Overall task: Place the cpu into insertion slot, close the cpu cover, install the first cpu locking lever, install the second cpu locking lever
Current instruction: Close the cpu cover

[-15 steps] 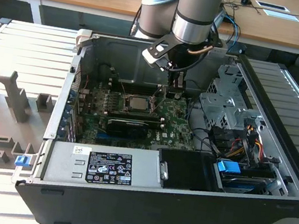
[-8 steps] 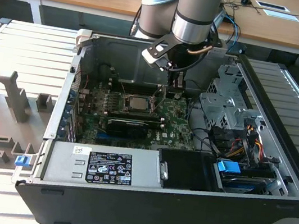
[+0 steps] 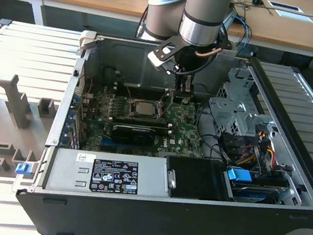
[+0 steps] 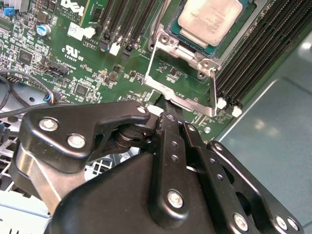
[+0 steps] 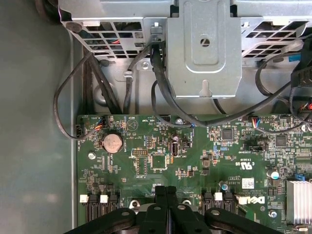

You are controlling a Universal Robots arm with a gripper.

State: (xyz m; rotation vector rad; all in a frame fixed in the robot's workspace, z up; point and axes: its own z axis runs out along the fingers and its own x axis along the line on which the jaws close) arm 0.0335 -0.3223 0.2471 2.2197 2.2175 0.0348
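Note:
The cpu [image 4: 209, 19] lies flat in the insertion slot [image 4: 166, 40], pale metal face up; the exterior view has it [image 3: 142, 108] mid-board. The cpu cover [image 4: 178, 96], a thin silver frame with a square window, is swung open off the socket toward my gripper. My gripper [image 4: 165, 109] is shut, its black fingers [image 5: 160, 195] pressed together, with the tips right at the cover's free edge. They do not pinch that edge. In the exterior view my gripper [image 3: 180, 97] hangs just beyond the socket, on the side toward the exterior view's right.
Long black memory slots [image 4: 258, 53] flank the socket. A long black card [image 3: 133, 132] lies in front of it, and a grey power supply [image 3: 108, 175] fills the case front. A metal drive cage [image 5: 204, 48] with black cables [image 5: 161, 92] stands beside the board.

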